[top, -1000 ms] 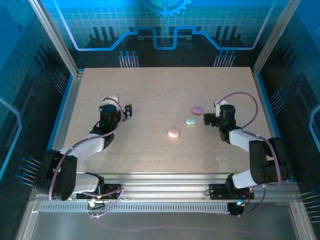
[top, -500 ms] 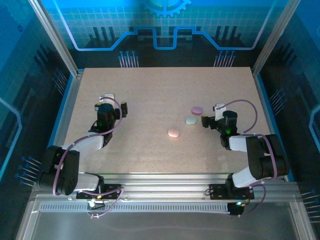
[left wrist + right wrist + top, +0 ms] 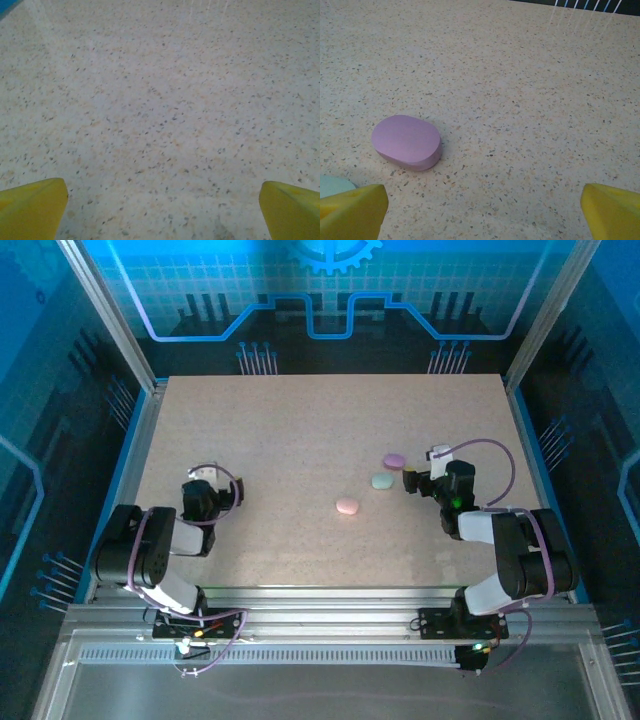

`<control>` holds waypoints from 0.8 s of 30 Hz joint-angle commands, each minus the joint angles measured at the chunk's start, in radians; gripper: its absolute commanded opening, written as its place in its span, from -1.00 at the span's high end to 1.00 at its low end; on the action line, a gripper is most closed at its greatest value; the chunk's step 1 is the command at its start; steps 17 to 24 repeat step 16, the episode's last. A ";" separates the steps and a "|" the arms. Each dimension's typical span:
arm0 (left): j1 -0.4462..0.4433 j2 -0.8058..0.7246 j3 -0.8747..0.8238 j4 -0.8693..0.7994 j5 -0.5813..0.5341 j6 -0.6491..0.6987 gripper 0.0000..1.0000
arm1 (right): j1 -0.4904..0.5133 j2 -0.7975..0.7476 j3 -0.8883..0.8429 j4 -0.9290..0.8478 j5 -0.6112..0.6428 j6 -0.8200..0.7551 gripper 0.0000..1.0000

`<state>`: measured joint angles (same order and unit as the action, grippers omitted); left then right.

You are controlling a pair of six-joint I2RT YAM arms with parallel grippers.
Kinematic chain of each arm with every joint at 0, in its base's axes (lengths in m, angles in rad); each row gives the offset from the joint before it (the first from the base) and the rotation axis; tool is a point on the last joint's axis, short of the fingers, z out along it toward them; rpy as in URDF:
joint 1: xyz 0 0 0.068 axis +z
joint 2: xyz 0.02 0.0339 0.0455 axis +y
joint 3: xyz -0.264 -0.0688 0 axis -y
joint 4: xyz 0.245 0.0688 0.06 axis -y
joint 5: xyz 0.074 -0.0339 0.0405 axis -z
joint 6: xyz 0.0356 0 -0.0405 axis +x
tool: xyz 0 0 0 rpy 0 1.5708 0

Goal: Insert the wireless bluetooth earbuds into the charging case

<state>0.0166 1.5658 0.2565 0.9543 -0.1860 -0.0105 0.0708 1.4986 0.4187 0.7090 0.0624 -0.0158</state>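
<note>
Purple case lies flat & shut on the table, right of centre. Mint case is just beside it twd the near edge, and pink case sits further near-left, apart from both. All 3 look closed, so the earbuds, if inside, are hidden; can't tell where they sit. Judging by look, the cases are small smooth hard-plastic pebbles: light, rounded, prob. slick, likely to skate on the speckled top or squirt out of a pinch. Best hold, I'd say, is across the short axis, low on the side wall, not on the domed lid. Opening a lid wld prob. need a 2nd hold. The earbuds wld be tinier & slicker yet, so a gentle fingertip pinch. Right gripper sits just right of purple & mint, low over the table, fingers spread wide w/ nothing betw. them. In its wrist view purple is ahead-left and mint is at the left finger's edge. Left gripper is well off on the left side, near its base, also spread wide, speckled table betw. its fingers.
</note>
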 commanded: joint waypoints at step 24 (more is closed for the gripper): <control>-0.034 -0.013 0.124 -0.023 0.047 0.011 -0.98 | -0.010 0.006 0.016 0.041 0.000 0.007 -1.00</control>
